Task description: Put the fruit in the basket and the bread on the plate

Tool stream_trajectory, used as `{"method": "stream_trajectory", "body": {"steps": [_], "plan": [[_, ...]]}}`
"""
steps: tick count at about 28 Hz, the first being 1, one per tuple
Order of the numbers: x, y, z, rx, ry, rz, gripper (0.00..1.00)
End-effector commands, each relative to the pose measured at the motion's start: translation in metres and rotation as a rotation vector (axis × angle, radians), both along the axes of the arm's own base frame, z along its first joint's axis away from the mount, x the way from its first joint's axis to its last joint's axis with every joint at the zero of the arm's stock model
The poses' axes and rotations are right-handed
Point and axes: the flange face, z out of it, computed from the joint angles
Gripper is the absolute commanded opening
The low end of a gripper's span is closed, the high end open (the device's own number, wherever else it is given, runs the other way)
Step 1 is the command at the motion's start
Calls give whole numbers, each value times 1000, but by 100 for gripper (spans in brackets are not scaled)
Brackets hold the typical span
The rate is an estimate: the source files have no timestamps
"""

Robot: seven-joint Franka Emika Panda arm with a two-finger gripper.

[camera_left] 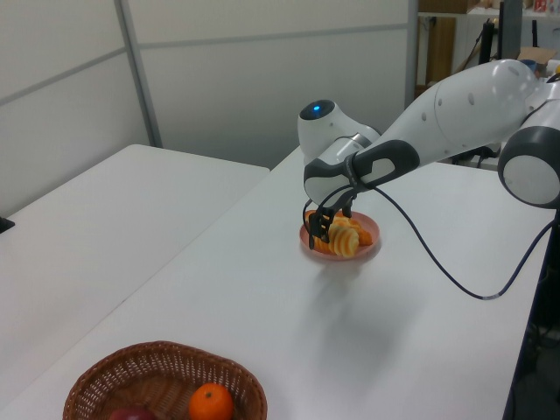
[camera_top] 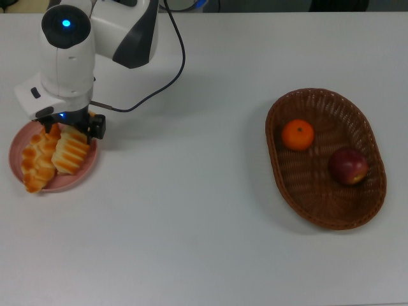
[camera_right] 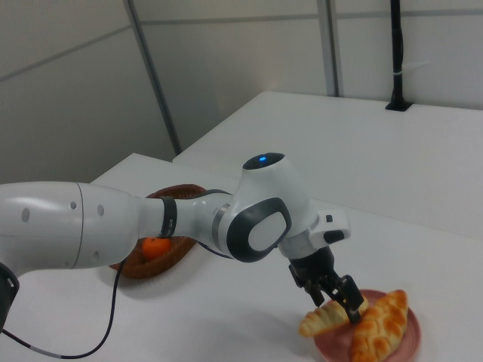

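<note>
The pink plate (camera_top: 64,186) (camera_left: 350,257) (camera_right: 407,341) lies at the top view's left. On it are the braided bread (camera_top: 35,164) (camera_right: 381,328) and the ridged bread (camera_top: 69,153) (camera_left: 344,239) (camera_right: 323,320). My gripper (camera_top: 71,127) (camera_left: 328,226) (camera_right: 333,299) points down over the plate's far edge, open at the ridged loaf's upper end. That loaf slopes down onto the plate beside the braided one. The wicker basket (camera_top: 319,210) (camera_left: 149,367) (camera_right: 170,258) sits at the top view's right, holding the fruit: the mandarin (camera_top: 298,135) (camera_left: 211,402) (camera_right: 155,246) and the red apple (camera_top: 348,166) (camera_left: 131,413).
A black cable (camera_top: 167,64) trails from my arm across the table behind the plate. White tabletop (camera_top: 191,191) stretches between plate and basket. In the left view a second white table (camera_left: 87,219) stands alongside, across a narrow gap.
</note>
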Motion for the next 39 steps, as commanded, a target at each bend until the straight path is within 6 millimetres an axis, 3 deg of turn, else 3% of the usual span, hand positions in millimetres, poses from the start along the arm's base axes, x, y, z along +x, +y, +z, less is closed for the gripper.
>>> {"method": "stream_trajectory", "body": {"steps": [1,2,5,9,11,12,18,22,24,32,39], "plan": [[-5,4,39,32,-48,6,100],[-9,8,55,47,-53,6,100],[-16,19,65,68,-12,8,100],[-23,54,84,96,33,45,100],[-28,72,86,104,73,64,100],[-32,92,89,112,108,87,100],[-44,144,92,155,186,124,100],[-45,158,100,180,168,104,100],[-49,177,111,192,149,118,100],[-68,185,147,227,146,144,100],[-81,164,169,255,149,138,100]]}}
